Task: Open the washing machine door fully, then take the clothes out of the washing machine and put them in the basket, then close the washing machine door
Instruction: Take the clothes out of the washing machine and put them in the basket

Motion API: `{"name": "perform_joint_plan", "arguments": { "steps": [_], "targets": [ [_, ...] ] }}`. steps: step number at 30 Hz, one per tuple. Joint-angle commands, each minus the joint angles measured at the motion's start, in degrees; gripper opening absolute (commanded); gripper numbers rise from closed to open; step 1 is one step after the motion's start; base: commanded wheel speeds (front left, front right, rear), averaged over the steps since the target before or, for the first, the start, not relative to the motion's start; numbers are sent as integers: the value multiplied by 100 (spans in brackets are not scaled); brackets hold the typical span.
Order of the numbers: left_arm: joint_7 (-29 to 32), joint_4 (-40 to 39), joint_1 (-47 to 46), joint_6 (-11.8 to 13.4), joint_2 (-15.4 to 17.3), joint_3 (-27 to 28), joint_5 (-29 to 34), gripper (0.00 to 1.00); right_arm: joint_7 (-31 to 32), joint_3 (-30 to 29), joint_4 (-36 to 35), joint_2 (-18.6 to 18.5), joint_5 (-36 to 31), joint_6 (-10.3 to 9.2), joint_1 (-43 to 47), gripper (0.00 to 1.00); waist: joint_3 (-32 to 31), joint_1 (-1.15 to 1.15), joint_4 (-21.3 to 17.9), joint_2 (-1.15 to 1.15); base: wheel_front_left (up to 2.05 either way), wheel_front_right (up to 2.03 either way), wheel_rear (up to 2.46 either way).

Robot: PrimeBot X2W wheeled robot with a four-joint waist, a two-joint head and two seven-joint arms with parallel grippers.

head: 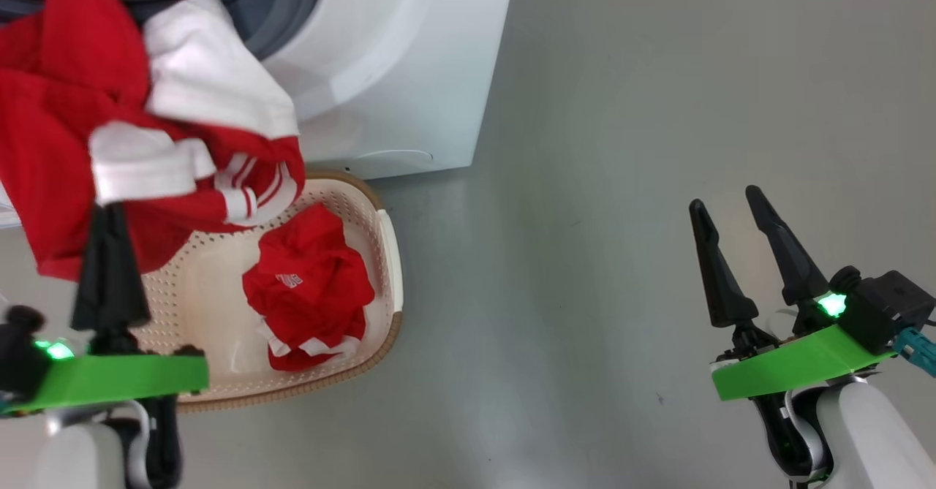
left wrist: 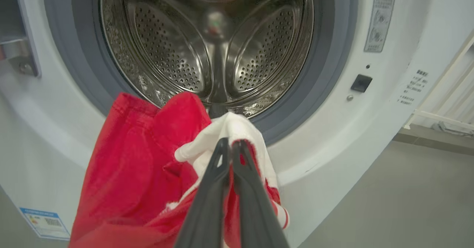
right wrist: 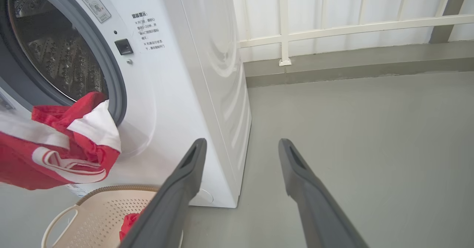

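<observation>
Red cloth with white panels, the garment [head: 66, 131] hung bunched from the left gripper [head: 110, 211], whose fingers were pinched together on a white fold, just in front of the washer [head: 395, 58] and above the left part of the basket [head: 393, 270]. A second garment [head: 311, 284] lay crumpled inside the basket. The likeliest slip was a bad drop: in the head view much of the hanging cloth spread past the basket's left side, so letting go there could leave it draped over the rim or on the floor [head: 621, 182]. Its upper edge also overlapped the lip of the drum [left wrist: 222, 36] (whether it touched could not be told), and a snag there might drag it from the grip. The left arm reached forward, fingers aimed at the washer's mouth. The right gripper [head: 724, 198] hovered well apart over bare floor, fingers spread and holding nothing, pointing past the washer's side.
</observation>
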Motion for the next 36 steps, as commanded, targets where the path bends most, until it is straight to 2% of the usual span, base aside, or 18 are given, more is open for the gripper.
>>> {"name": "perform_joint_plan", "arguments": {
  "steps": [1, 6, 13, 23, 34, 35, 36],
  "targets": [
    [-24, 141, 68, 11, 96, 111, 125, 0, -37, 137, -138, -16, -8, 36, -60, 100, 106, 0, -69, 0, 0, 0, 0],
    [-24, 1188, -175, -45, 112, 7, 407, 0, -37, 191, -141, 10, 2, 36, -158, 100, 321, 0, -167, 0, 0, 0, 0],
    [-24, 2427, -732, -81, 305, -40, 740, 0, -37, 226, -156, 72, 12, 36, -278, 100, 624, 0, -322, 0, 0, 0, 0],
    [-24, 3730, -1411, -91, 509, -176, 1108, 0, -37, 279, -193, 176, 14, 36, -468, 100, 1046, 0, -465, 0, 0, 0, 0],
    [-24, 4784, -2067, -36, 781, -315, 1369, 0, -37, 374, -222, 250, 21, 36, -666, 100, 1467, 0, -571, 0, 0, 0, 0],
    [-24, 4866, -2143, -34, 800, -329, 1380, 18, -37, 381, -225, 255, 23, 36, -685, 100, 1508, 0, -578, 0, 0, 0, 0],
    [-24, 4940, -2220, -21, 816, -345, 1394, 29, -37, 385, -227, 258, 24, 36, -703, 100, 1544, 0, -583, 0, 0, 0, 0]
  ]
}}
